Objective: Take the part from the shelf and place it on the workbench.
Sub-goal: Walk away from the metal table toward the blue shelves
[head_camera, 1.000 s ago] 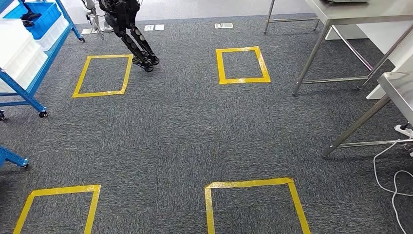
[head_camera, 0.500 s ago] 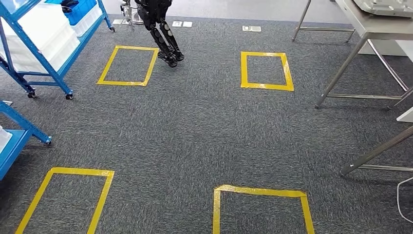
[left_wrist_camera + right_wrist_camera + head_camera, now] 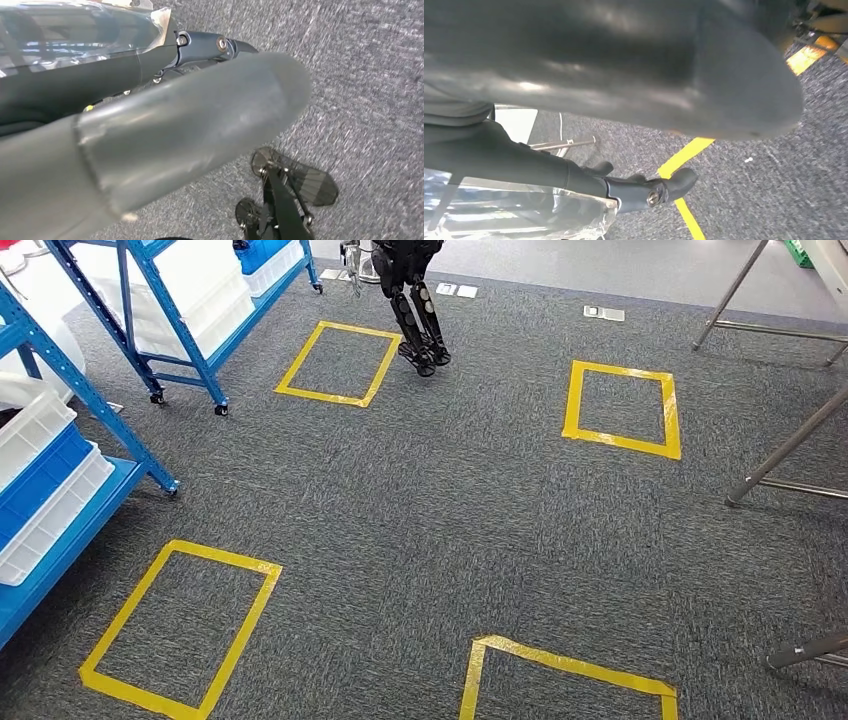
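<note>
Two blue shelf racks stand at the left of the head view. The far rack (image 3: pixel 150 300) holds white bins and a blue bin. The near rack (image 3: pixel 60 510) carries stacked white and blue trays (image 3: pixel 40 480). I cannot make out the part among them. The workbench's metal legs (image 3: pixel 790 445) show at the right edge. My left hand (image 3: pixel 190 115) hangs over the carpet, thumb apart from the dark fingers (image 3: pixel 205 45), holding nothing. My right hand (image 3: pixel 634 80) hangs the same way, its fingers (image 3: pixel 649 192) holding nothing.
Grey carpet carries several yellow tape squares, one near the left rack (image 3: pixel 180 625) and one at the lower middle (image 3: pixel 565 680). Another robot's black legs (image 3: pixel 415 315) stand at the far middle beside a taped square (image 3: pixel 335 362).
The camera has swung left: the whole floor has slid right in the picture. The blue racks have come further into view and the workbench has slipped toward the right edge.
</note>
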